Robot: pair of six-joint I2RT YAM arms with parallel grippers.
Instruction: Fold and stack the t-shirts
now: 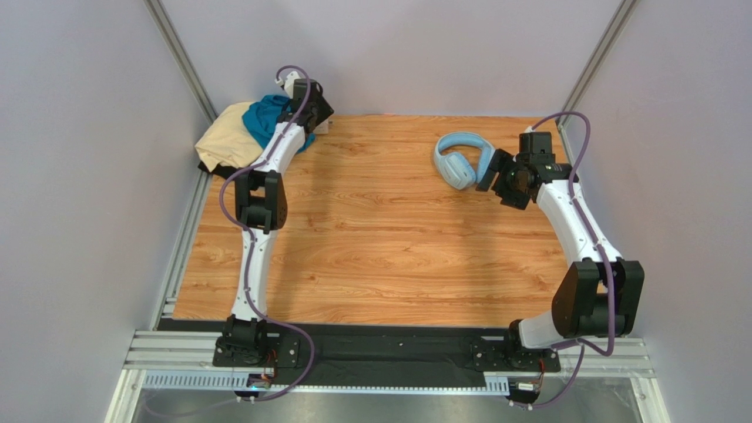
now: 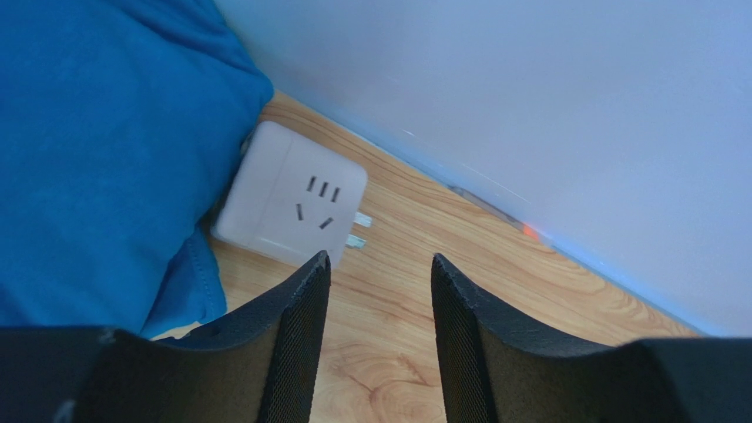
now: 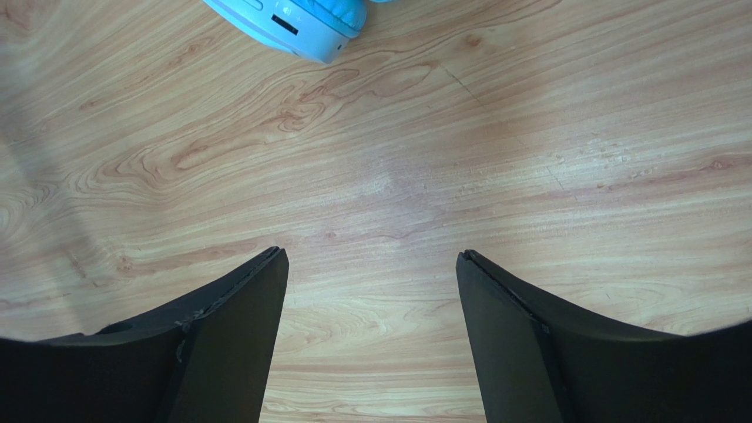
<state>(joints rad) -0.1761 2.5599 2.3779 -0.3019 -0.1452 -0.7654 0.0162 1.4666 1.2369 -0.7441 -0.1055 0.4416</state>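
The three t-shirts lie bunched in a heap at the far left corner of the wood-grain table [image 1: 379,238]. The crumpled teal-blue cloth t-shirt [image 1: 265,119] sits on top of the pale tan cloth t-shirt [image 1: 225,139], which spreads out toward the left wall. A thin dark edge under the tan one may be the black t-shirt [image 1: 203,165], but too little of it shows to be sure.

The left gripper [image 1: 313,106] is at that same corner, just to the right of the heap. In its wrist view the left gripper [image 2: 379,264] has its two black fingers parted by a moderate gap. Only bare wood shows between them, and it holds nothing. The teal-blue t-shirt [image 2: 106,150] fills the left of that view. It lies outside the jaws, with its hem just beside the left finger. A small white square plug adapter [image 2: 291,198] rests on the table just beyond the left fingertip, pressed against the shirt's edge and close to the back wall.

The right gripper [image 1: 487,172] is over the far right part of the table, well apart from the heap. The wrist view shows the right gripper [image 3: 371,256] spread wide and empty over bare wood. The light-blue plastic headphones [image 1: 461,159] lie just ahead of it, untouched.
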